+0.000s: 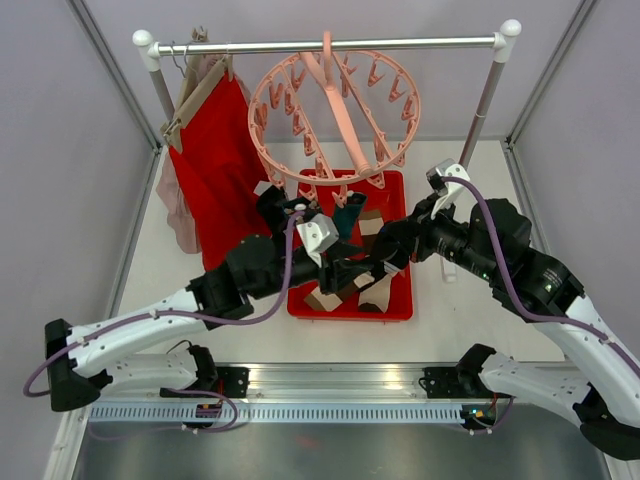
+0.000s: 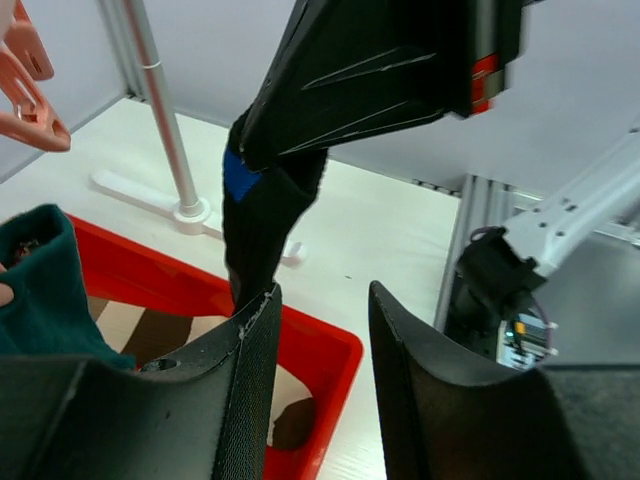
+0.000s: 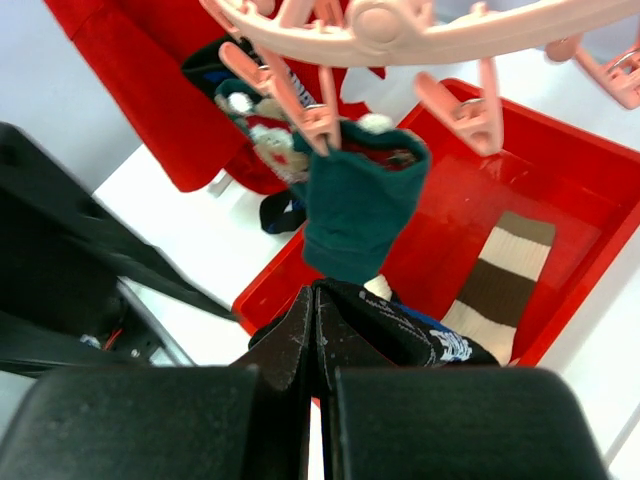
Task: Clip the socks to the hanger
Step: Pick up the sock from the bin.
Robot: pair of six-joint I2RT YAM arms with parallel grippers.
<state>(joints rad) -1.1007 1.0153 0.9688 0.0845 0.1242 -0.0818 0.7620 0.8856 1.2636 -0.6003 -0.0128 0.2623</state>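
Note:
My right gripper [image 3: 318, 300] is shut on a black sock with white and blue markings [image 3: 420, 330], held above the red tray [image 3: 590, 200]. In the left wrist view that black sock [image 2: 265, 230] hangs from the right gripper just beyond my left fingertips. My left gripper [image 2: 320, 340] is open with nothing between its fingers. A dark teal sock [image 3: 360, 210] hangs clipped to a peg of the pale-pink ring hanger [image 3: 400, 25]. From above, the hanger [image 1: 335, 120] hangs on the rail, and both grippers [image 1: 345, 272] [image 1: 385, 258] meet over the tray [image 1: 398, 305].
A brown-and-white striped sock [image 3: 500, 280] lies in the tray. A large red cloth [image 1: 215, 165] on a wooden hanger hangs at the left of the rail [image 1: 330, 44]. The rack's right pole [image 2: 165, 120] and foot stand to the right of the tray.

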